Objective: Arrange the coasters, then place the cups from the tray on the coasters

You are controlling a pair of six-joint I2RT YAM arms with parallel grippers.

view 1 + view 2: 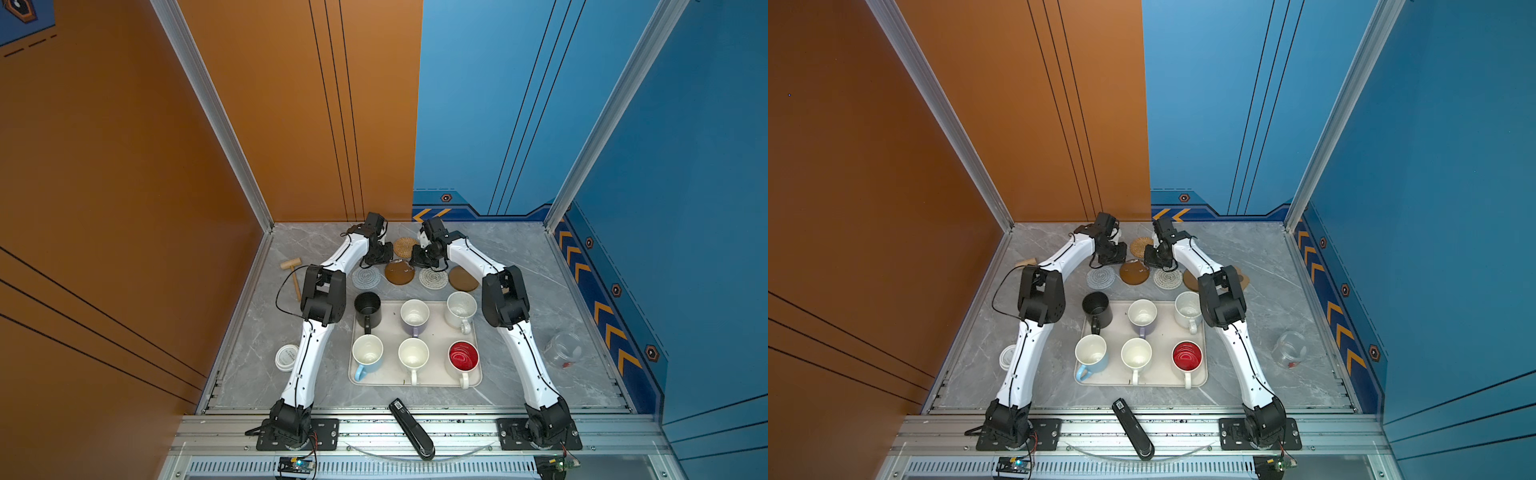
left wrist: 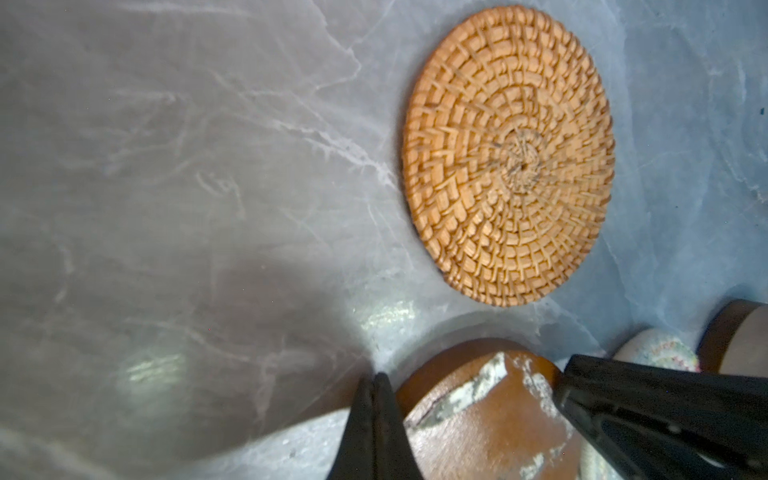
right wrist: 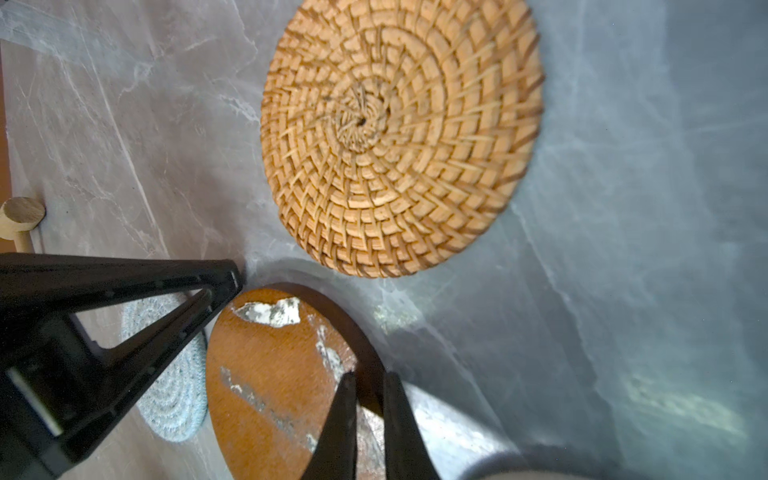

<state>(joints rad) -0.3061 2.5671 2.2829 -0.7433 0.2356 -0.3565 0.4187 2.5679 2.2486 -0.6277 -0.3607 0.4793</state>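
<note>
Where our 2 grippers meet at the far side of the table (image 2: 166,166), we see the right gripper (image 3: 370,380) clenched on the rim of the scuffed brown disc (image 3: 274,374), 1 finger over its top face and 1 outside its edge. Our left gripper (image 2: 374,384) has its jaws pressed together on nothing, the tips just beside the opposite rim of that same disc. Just beyond both pairs of jaws lies the rattan disc (image 2: 509,153), flat on the marble and apart from the brown one. In a top view the grey crocheted round (image 1: 366,277) lies just outside the left jaws, the white crocheted round (image 1: 433,277) just outside the right jaws, and the plain brown disc (image 1: 463,278) next outward. Behind the jaws, toward our arm bases, the tray (image 1: 390,376) carries all 6 cups in 2 rows of 3: the black mug (image 1: 368,307), lavender mug (image 1: 414,318) and speckled mug (image 1: 460,309) nearer the jaws, the light blue mug (image 1: 368,355), white mug (image 1: 413,357) and red-lined mug (image 1: 463,357) farther back.
</note>
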